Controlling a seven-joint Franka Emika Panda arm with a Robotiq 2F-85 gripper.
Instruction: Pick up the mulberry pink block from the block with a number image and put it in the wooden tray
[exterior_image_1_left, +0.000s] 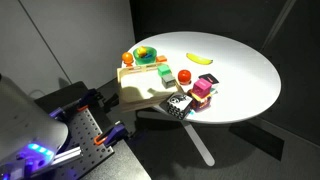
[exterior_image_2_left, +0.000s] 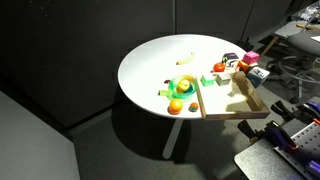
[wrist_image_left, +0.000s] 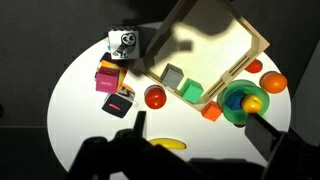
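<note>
The mulberry pink block (wrist_image_left: 108, 80) sits on top of the block with a number image (wrist_image_left: 108, 65), of which an orange side shows; the stack also appears in both exterior views (exterior_image_1_left: 203, 88) (exterior_image_2_left: 253, 58). The wooden tray (wrist_image_left: 225, 45) lies next to it, also in both exterior views (exterior_image_1_left: 135, 95) (exterior_image_2_left: 240, 105), and holds a green block (wrist_image_left: 191, 91) and a grey block (wrist_image_left: 172, 75). My gripper (wrist_image_left: 205, 135) is open and empty, high above the table near the banana (wrist_image_left: 168, 143), well away from the pink block. It does not show in the exterior views.
A black-and-white picture cube (wrist_image_left: 123, 42) and a dark-and-red cube (wrist_image_left: 117, 103) flank the stack. A red fruit (wrist_image_left: 154, 97), a small orange block (wrist_image_left: 211, 112) and a green bowl (wrist_image_left: 243, 100) lie along the tray's side. The round white table (exterior_image_1_left: 240, 70) ends close by.
</note>
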